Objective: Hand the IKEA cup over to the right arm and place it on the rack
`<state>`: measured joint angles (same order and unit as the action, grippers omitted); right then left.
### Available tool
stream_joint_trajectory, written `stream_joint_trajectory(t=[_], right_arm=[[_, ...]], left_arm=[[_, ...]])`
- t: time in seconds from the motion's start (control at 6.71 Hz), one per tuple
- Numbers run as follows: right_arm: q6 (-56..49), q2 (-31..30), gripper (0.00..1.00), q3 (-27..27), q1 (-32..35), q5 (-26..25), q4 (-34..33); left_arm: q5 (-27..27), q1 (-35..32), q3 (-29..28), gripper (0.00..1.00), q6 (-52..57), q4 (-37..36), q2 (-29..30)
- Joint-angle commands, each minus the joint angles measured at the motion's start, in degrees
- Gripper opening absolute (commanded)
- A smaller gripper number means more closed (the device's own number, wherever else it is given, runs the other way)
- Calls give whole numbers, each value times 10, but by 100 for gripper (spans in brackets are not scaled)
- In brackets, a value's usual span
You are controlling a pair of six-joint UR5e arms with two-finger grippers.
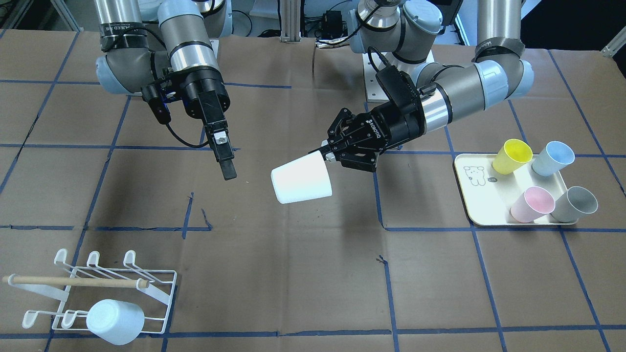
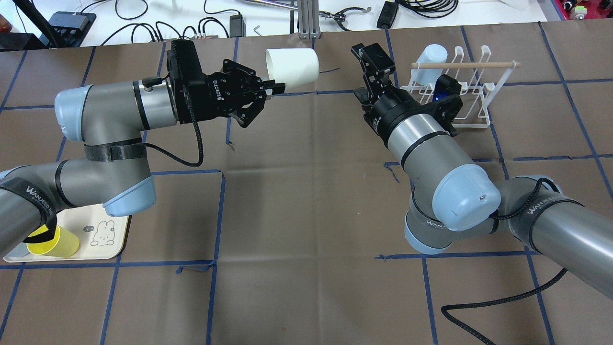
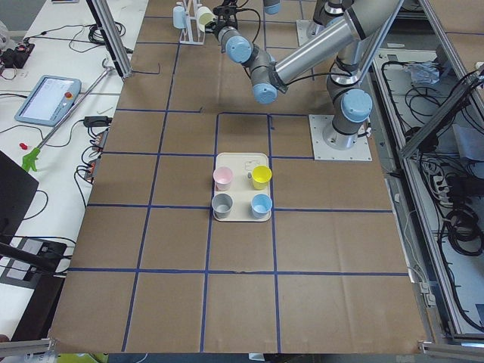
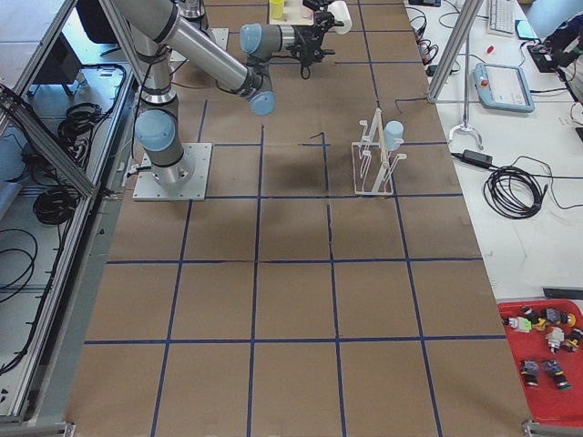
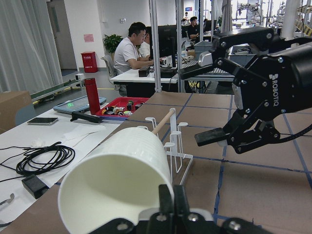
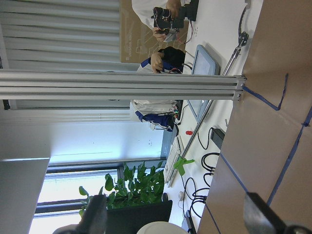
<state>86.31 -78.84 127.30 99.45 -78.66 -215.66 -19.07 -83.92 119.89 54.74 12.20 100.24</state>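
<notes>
mid handover: left gripper (image 1: 326,155) pinches the rim of the white ikea cup (image 1: 301,178), right gripper (image 1: 225,159) is wide open, well apart. next i'd ease right onto the cup before left releases.

Turned on its side. Close to the lens, two blurred fingers (image 6: 263,219) of the right gripper (image 6: 175,207), spread wide, with the white rim of a cup (image 6: 161,228) between them, touching neither. Farther off, a brown table (image 6: 278,122) crossed by blue tape (image 6: 233,169), a metal post (image 6: 122,85), a leafy plant (image 6: 141,185), cables (image 6: 204,163), and seated people (image 6: 163,58) far behind.
</notes>
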Motion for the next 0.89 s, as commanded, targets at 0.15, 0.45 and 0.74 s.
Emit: stream_joint_trajectory(t=[0.15,0.45,0.74], right_arm=[[0,23,100,-14,14,-2,26],[37,34,100,-15,19,-2,23],[98,36,100,-34,19,0,23]], left_arm=[[1,-21,2,3,-2,-5,-1],[1,-21,2,4,-5,-5,-1],[1,-21,2,4,-8,-5,-2]])
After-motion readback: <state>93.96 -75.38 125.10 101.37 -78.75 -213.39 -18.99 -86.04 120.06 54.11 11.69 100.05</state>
